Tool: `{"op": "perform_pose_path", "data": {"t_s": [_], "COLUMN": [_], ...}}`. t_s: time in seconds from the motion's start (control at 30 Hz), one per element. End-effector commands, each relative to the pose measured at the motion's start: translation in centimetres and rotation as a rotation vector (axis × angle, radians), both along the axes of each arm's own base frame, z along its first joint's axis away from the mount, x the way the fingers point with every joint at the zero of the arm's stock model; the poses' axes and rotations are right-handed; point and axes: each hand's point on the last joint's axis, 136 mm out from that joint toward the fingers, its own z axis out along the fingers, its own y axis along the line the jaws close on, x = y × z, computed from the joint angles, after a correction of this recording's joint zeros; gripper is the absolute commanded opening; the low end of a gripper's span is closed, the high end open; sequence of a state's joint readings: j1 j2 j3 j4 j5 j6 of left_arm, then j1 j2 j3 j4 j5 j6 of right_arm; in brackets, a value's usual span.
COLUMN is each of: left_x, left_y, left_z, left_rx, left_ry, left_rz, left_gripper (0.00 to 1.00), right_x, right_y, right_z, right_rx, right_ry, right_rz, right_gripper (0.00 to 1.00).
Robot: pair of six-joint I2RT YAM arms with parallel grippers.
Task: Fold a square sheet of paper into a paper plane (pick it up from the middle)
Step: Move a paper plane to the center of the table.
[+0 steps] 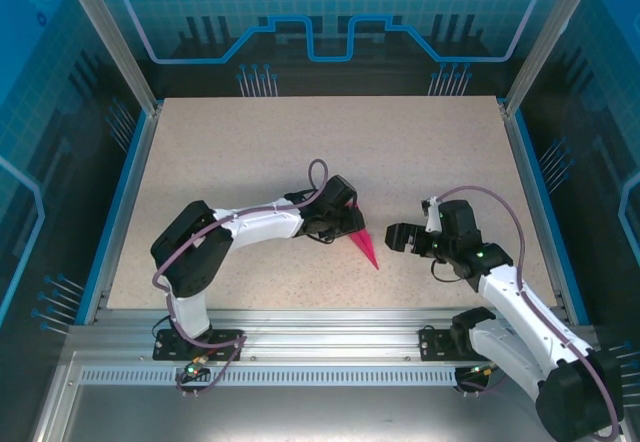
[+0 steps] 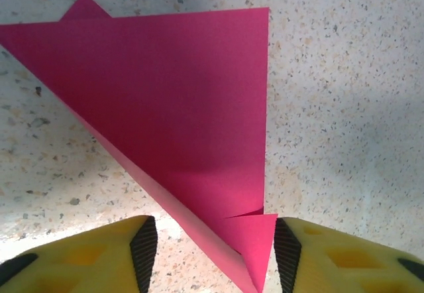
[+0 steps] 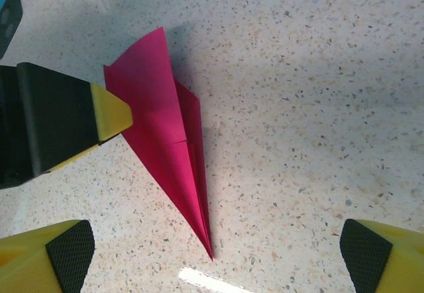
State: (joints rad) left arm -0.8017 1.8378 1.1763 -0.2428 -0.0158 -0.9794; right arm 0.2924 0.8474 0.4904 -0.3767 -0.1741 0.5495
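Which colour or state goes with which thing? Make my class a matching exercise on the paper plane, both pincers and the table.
Column one:
1. paper plane
2. left pincer
3. right pincer
4. table

Column two:
A. speckled beige
B. open, apart from the plane
C. magenta-pink
D. open, fingers astride the plane

Pairs: 1-C, 2-D, 3-B, 4-A

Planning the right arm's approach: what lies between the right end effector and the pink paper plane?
Just bare speckled table: the top external view shows it separating the right end effector from the paper plane.
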Motion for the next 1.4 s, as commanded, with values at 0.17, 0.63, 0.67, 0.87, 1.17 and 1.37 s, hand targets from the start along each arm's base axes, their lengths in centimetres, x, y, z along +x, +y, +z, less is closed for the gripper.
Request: {"op": "perform_pose_path", "data": {"t_s": [0.17,0.63,0.67,0.87,1.17,1.37], "left_x": [-1.7,-3.6,-3.7,-3.8,-4.1,-4.4], "left_y": [1.8,4.4,4.4,4.3,4.4,5.2], "left_z": [-0.2,-0.7,-0.9,-1.3,-1.3,-1.3], "left_rx": [0.022,0.043,0.046,0.026,0.01,0.008], "left_ry": [-0.02,-0.055,-0.056,-0.065,-0.076,-0.082], "left_rz": [-0.021,-0.04,-0.046,-0.065,-0.08,-0.072], "left_gripper": [0.21,0.04,0.04,0.08,0.19,0.19], "right_x": [-0.7,-0.9,-0.9,0.0,2.5,3.0], "right_y": [0.7,5.1,5.6,8.1,8.9,10.5], "right_z": [-1.7,-1.0,-1.2,-2.9,-5.1,-5.8], "right_rx": [0.036,0.134,0.13,0.067,0.023,0.07], "right_ry": [0.086,0.099,0.11,0.159,0.219,0.245], "right_rz": [0.037,0.241,0.262,0.337,0.337,0.394], "right_gripper": [0.99,0.9,0.88,0.78,0.81,0.79]}}
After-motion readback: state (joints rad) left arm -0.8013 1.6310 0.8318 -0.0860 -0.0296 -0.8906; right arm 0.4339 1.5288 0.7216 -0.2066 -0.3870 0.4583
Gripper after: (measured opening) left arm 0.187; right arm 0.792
